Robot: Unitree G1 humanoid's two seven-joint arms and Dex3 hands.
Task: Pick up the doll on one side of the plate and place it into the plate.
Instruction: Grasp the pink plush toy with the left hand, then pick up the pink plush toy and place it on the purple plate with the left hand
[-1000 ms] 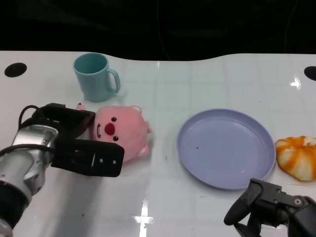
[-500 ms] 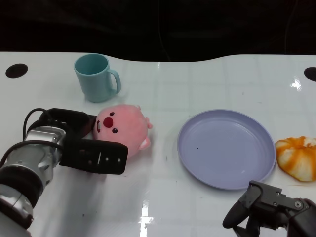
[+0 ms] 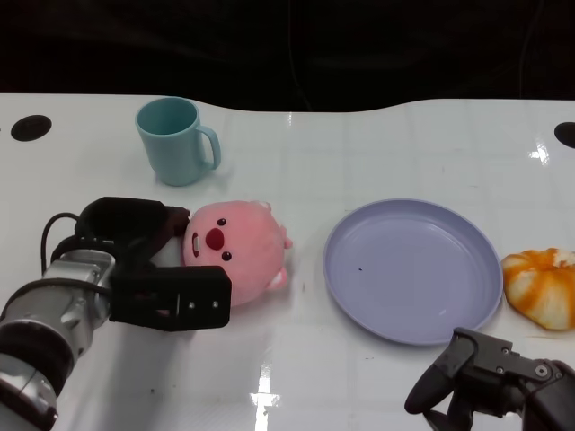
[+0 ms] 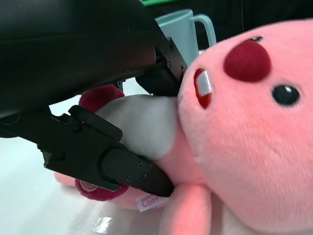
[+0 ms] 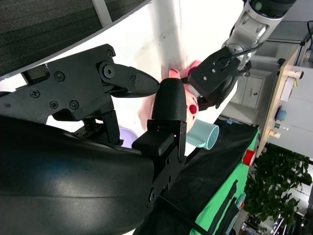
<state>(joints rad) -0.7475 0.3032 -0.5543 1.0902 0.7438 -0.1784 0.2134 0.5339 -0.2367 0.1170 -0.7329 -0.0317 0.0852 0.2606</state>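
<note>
Shifted plateward, doll sits gripped inside left hand; plate apart.

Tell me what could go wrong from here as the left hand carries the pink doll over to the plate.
1. The left hand grips the soft doll from one side; the plush may squash and slip out on lifting.
2. The teal mug stands just behind the doll, so a wide swing could knock it.
3. The plate is shallow; a rounded doll released near the rim could roll toward the orange toy.
</note>
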